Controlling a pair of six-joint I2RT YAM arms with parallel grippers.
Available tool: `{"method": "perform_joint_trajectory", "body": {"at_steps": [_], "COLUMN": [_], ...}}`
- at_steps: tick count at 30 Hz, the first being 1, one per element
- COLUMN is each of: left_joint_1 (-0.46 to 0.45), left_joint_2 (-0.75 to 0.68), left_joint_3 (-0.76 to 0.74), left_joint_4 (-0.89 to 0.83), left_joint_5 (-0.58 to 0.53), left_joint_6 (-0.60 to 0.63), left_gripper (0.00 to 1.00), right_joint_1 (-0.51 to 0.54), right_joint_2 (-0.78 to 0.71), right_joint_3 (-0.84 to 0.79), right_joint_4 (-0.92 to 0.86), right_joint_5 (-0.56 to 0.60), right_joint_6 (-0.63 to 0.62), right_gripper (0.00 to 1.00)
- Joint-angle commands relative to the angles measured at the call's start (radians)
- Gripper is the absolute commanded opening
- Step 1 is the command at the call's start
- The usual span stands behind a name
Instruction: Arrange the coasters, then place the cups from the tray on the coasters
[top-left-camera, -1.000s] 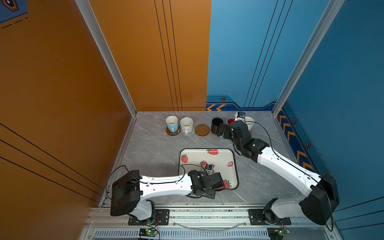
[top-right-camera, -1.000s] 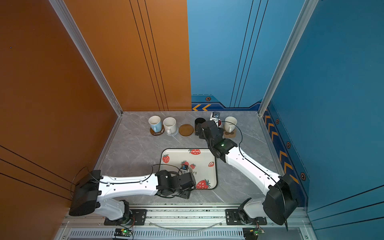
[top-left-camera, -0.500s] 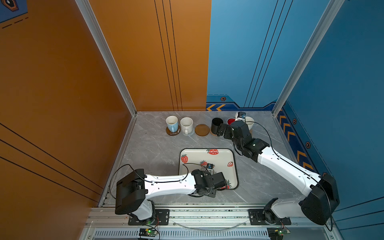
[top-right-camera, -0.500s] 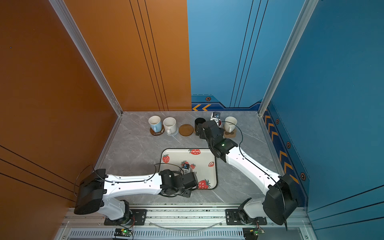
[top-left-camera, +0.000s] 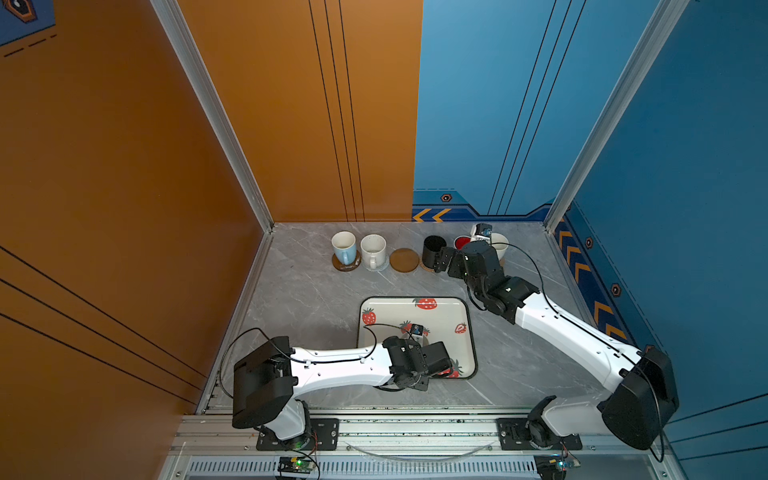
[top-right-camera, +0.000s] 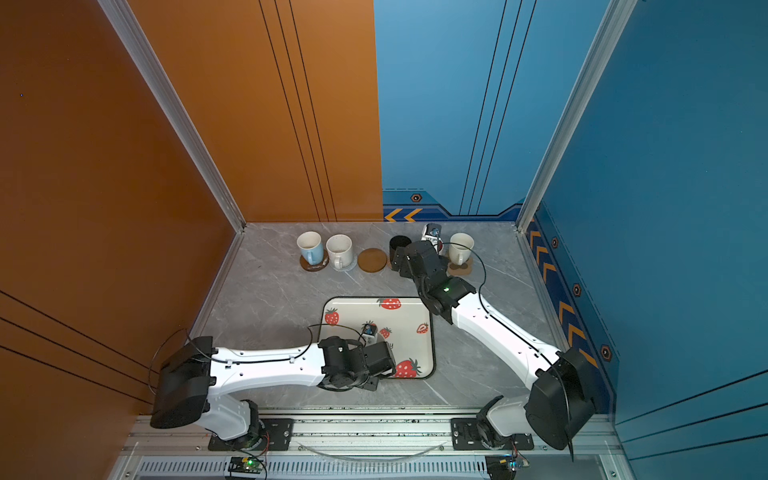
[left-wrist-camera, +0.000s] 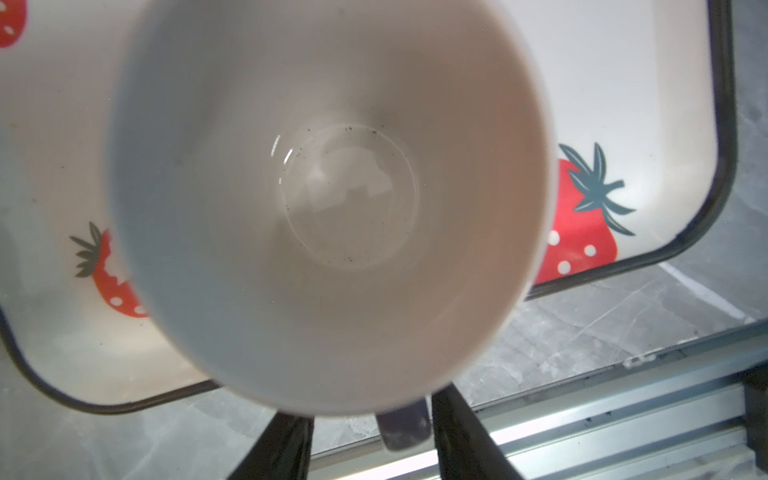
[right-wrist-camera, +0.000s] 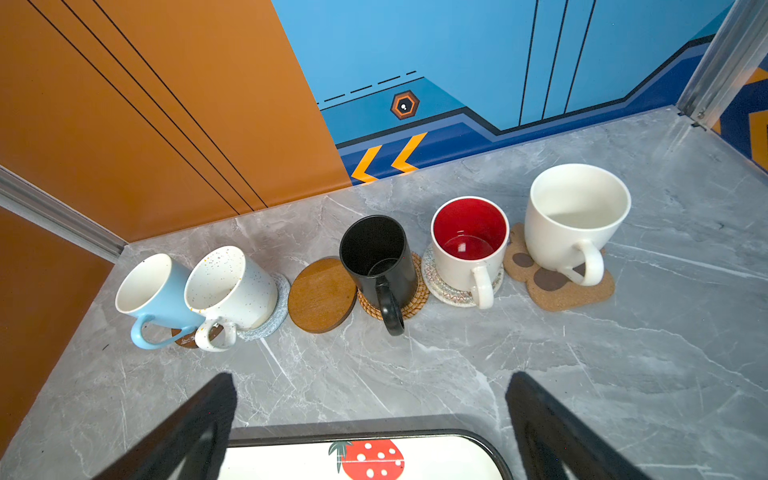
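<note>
In the left wrist view the lavender cup (left-wrist-camera: 324, 199) fills the frame, standing on the strawberry tray (left-wrist-camera: 623, 83). My left gripper (left-wrist-camera: 374, 440) has its jaws either side of the cup's handle (left-wrist-camera: 403, 428), with a gap still on one side. In both top views this gripper (top-left-camera: 436, 363) hides the cup. My right gripper (right-wrist-camera: 370, 415) is open and empty above the table, near the black cup (right-wrist-camera: 376, 257). Along the back stand the light blue (right-wrist-camera: 153, 291), speckled (right-wrist-camera: 232, 286), black, red-inside (right-wrist-camera: 469, 245) and cream (right-wrist-camera: 573, 216) cups, each on a coaster. One brown coaster (right-wrist-camera: 320, 295) lies bare.
The tray (top-left-camera: 440, 309) lies mid-table, its far edge just below the right gripper (top-left-camera: 440, 259). Orange wall on the left, blue walls at the back and right. A metal rail (left-wrist-camera: 582, 428) runs along the table's front edge, close to the left fingers.
The left gripper's jaws have narrowed around the lavender cup's handle and the left arm has shifted slightly over the tray. The right arm has not moved.
</note>
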Motion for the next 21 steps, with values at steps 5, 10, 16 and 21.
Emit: {"method": "perform_joint_trajectory", "body": {"at_steps": [5,10,16,21], "left_joint_1": [0.015,0.021,0.017,0.013], "left_joint_2": [0.013,0.012,0.044,0.069], "left_joint_3": [0.017,0.019,0.047,0.062], "left_joint_4": [-0.059,-0.079,-0.079,-0.079], "left_joint_5": [-0.045,-0.061,-0.051,-0.047], "left_joint_6": [0.014,0.016,0.039,0.052], "left_gripper": [0.42,0.41,0.39,0.38], "right_joint_1": [-0.008,-0.011,-0.014,-0.015], "right_joint_2": [0.013,0.015,0.019,0.019], "right_joint_3": [-0.012,-0.012,-0.012,-0.015], "right_joint_4": [0.019,0.021,0.024,0.028], "right_joint_5": [-0.020,-0.025,-0.033,-0.038], "right_joint_6": [0.020,0.020,0.023,0.023], "right_gripper": [1.00,1.00,1.00,1.00]}}
